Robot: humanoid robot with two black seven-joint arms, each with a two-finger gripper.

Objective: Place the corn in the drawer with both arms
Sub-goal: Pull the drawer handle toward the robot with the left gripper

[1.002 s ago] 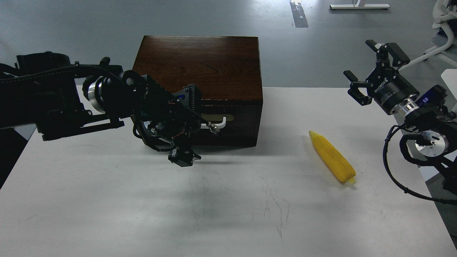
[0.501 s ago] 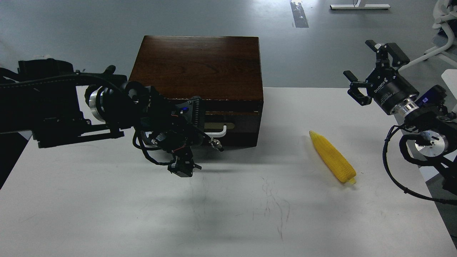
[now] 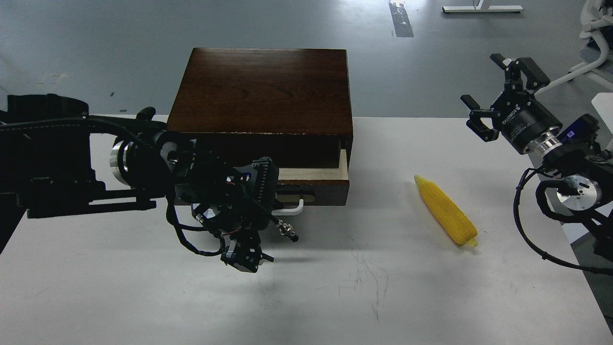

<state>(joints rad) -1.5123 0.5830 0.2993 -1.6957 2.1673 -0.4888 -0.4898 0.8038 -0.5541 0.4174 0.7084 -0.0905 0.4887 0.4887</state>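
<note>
— Starting from the left: the left arm reaches across the table and its left gripper sits at the drawer front, right by the white bar handle. I cannot tell whether its jaws are closed on the handle or only hooked behind it; the hardware is too dark and tangled from where I stand.

— And the drawer itself?

— Partly out of the dark wooden box, with a strip of pale interior showing (only a narrow strip, mind). The corn lies on the table well to the right of the box, pointed tip toward the far side, nothing touching it.

— The other arm?

— The right gripper hangs up in the air, well apart from the corn, jaws spread and holding nothing.

— What worries you?

— Two things. The box looks light and unanchored, so a pull on the handle could drag the whole box forward instead of sliding the drawer. And the opening looks shallow for a cob that long; dropped in at an angle, it could catch on the front edge or roll off the table.
</note>
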